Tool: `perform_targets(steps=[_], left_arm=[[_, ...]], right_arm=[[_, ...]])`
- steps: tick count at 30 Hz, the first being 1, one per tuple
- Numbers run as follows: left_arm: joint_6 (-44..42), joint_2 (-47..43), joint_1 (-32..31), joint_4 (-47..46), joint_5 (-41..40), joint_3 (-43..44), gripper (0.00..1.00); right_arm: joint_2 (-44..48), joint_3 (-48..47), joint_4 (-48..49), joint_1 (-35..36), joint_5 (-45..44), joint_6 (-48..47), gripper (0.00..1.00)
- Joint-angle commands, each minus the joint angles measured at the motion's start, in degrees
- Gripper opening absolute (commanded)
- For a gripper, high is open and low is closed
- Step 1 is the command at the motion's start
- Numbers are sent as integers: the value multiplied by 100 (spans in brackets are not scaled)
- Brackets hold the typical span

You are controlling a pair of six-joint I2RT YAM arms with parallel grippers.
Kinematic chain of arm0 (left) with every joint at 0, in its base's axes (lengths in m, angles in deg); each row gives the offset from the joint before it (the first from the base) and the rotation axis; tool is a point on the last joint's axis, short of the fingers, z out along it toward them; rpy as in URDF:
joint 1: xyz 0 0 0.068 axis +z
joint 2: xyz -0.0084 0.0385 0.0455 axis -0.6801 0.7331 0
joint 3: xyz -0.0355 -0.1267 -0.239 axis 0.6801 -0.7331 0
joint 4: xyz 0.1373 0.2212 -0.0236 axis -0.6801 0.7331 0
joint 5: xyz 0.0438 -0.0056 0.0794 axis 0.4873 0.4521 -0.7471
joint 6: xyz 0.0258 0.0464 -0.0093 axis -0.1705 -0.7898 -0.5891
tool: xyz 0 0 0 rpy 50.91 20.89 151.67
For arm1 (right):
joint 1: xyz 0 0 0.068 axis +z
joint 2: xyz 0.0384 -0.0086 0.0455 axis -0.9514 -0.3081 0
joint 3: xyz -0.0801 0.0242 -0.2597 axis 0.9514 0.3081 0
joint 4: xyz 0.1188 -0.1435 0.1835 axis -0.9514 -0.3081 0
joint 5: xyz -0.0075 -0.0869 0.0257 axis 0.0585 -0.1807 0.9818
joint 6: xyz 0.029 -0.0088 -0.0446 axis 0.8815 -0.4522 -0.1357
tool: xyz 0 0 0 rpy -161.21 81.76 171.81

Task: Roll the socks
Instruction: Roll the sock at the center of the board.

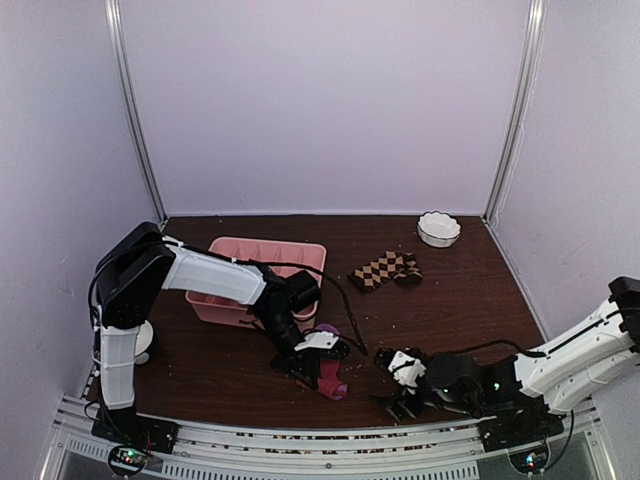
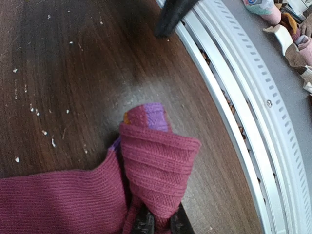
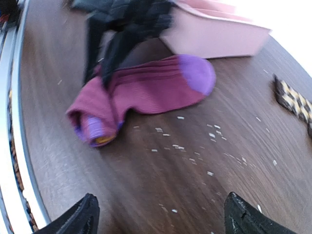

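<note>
The magenta sock point(image 1: 330, 376) lies near the table's front edge, its cuff end folded over. My left gripper point(image 1: 318, 362) is shut on that folded part; in the left wrist view the fabric point(image 2: 156, 161) is pinched between the fingers point(image 2: 144, 223). In the right wrist view the sock point(image 3: 141, 90) shows its purple toe and rolled striped cuff. The checkered sock point(image 1: 385, 270) lies flat at the back centre and also shows in the right wrist view point(image 3: 293, 102). My right gripper point(image 1: 400, 398) is open and empty, low over the table to the right of the magenta sock.
A pink tray point(image 1: 262, 252) stands behind the left arm. A small white bowl point(image 1: 438, 228) sits at the back right. Light crumbs dot the dark wooden table point(image 1: 460, 310). The metal rail point(image 1: 330, 440) runs along the front edge.
</note>
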Motion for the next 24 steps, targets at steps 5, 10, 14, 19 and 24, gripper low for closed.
perform_targets(steps=[5,10,14,19,24], left_arm=[[12,339,21,452,-492,-104,0],[12,339,32,479,-488,-74,0],[-6,346,41,509,-464,-38,0],[-97,363,41,566,-419,-31,0],[-259,405,41,756,-297,57,0]], right_arm=[[-1618,-1291,172,661,-5,-2022,85],[-2082,-1765,207,686,-36,-2515,84],[-2465,-1997,106,685,-231,-2798,75],[-2806,-2143,218,676,-443,-2892,57],[-3051,-2196,402,621,-701,-2886,42]])
